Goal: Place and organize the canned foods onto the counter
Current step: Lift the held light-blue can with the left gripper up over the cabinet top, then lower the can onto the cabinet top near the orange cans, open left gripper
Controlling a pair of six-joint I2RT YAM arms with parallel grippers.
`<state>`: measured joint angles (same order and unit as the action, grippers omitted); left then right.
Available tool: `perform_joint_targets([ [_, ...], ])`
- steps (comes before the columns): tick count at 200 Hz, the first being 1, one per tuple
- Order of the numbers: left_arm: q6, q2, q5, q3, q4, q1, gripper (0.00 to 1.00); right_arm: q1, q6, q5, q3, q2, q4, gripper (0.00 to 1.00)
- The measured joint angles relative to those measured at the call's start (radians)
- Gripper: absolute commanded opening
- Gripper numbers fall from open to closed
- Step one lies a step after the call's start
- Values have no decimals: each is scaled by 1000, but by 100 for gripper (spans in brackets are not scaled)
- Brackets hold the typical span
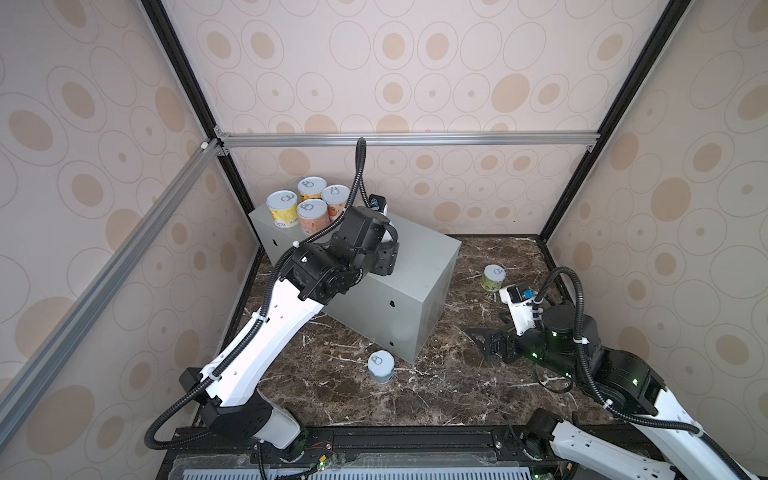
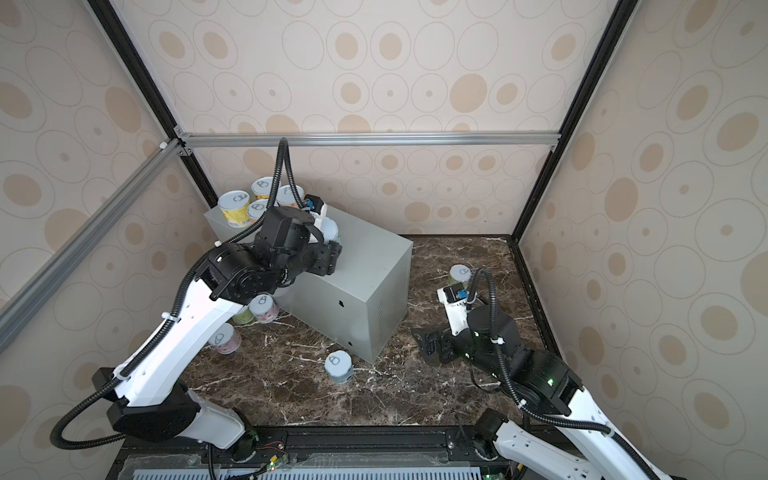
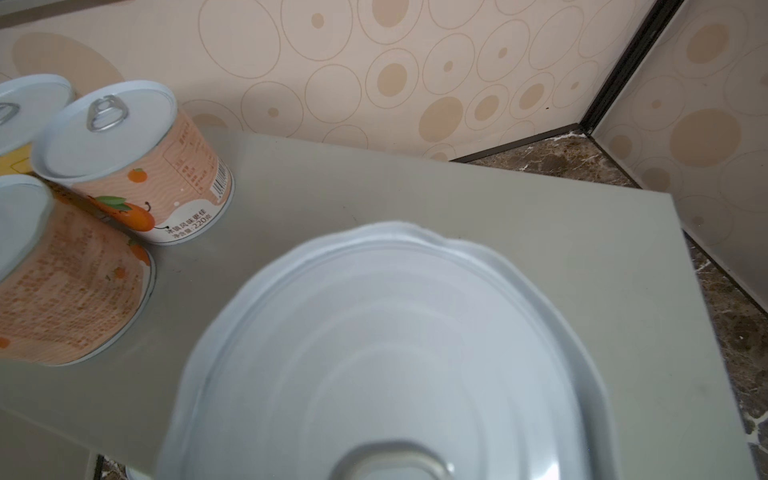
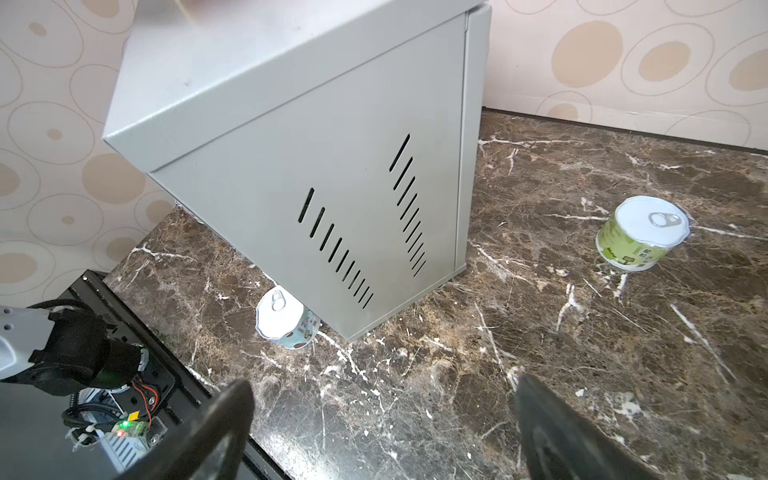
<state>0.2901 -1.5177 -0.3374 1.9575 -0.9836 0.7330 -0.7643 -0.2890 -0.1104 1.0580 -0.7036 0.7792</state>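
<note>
We are finding: left gripper (image 2: 328, 249) clamping a can (image 3: 386, 332) over the counter (image 3: 540, 249) | right gripper (image 4: 382, 386) hanging wide open.

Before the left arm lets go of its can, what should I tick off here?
1. Grip: left pincer shut on held can: ok.
2. Held can seated on the counter: cannot tell.
3. Bare counter top beside the four placed cans: ok.
4. Placed cans upright: ok.
5. Spare arm: right pincer open, empty: ok.
6. Marble floor free of cans: not ok; blue can, green can and three cans beside the counter stand on it.
</note>
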Motion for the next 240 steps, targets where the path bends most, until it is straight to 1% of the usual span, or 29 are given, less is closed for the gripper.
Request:
perform_joint_targets([
  [33,1,-39,14,0,-2,-52,62,0,14,-10,-11,1,2,100],
  [68,2,-51,14,0,2,-83,63,0,26,-23,-20,2,2,100],
  [88,3,-53,11,0,2,-90,67,0,29,-24,-21,1,3,100],
  [130,6,-55,-5,-2,5,-94,80,0,34,-24,-21,0,3,100],
  [154,9,-53,-8,-13,21,-97,85,0,34,-24,-21,0,3,100],
  [209,8,-11,-6,-62,76,-98,90,0,33,-24,-21,3,15,100],
  [240,8,52,-1,-102,112,-98,91,0,29,-23,-20,8,23,100],
])
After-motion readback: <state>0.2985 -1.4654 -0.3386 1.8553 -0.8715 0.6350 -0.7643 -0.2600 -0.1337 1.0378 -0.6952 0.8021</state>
